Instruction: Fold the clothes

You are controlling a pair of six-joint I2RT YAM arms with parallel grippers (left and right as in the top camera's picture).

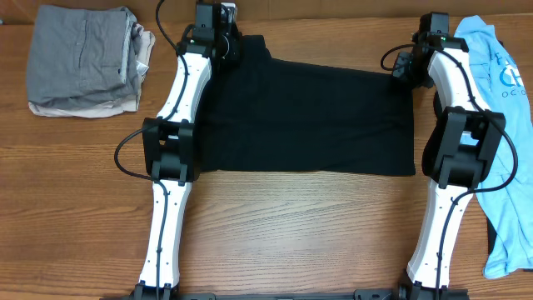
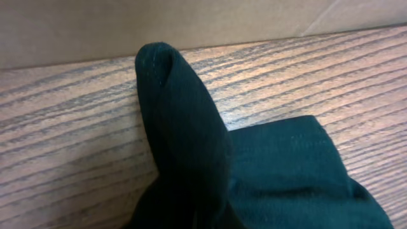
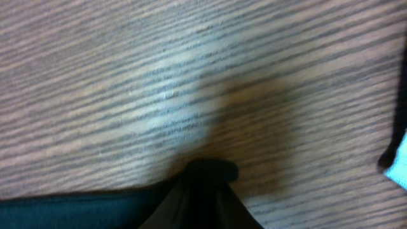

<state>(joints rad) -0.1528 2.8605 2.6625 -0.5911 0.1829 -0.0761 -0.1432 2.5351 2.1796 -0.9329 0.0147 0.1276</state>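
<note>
A black garment (image 1: 308, 117) lies spread flat across the middle of the wooden table. My left gripper (image 1: 218, 42) is at its far left corner and is shut on the black garment; the left wrist view shows a pinched peak of dark cloth (image 2: 181, 127) rising from the jaws. My right gripper (image 1: 410, 68) is at its far right corner, still closing on the black garment; the right wrist view shows a small bunch of dark cloth (image 3: 206, 184) at the jaws. The fingers themselves are hidden by cloth in both wrist views.
A pile of folded grey and beige clothes (image 1: 83, 58) sits at the far left. A light blue shirt (image 1: 504, 142) lies along the right edge, beside my right arm. Bare wood runs along the front of the table (image 1: 300, 233).
</note>
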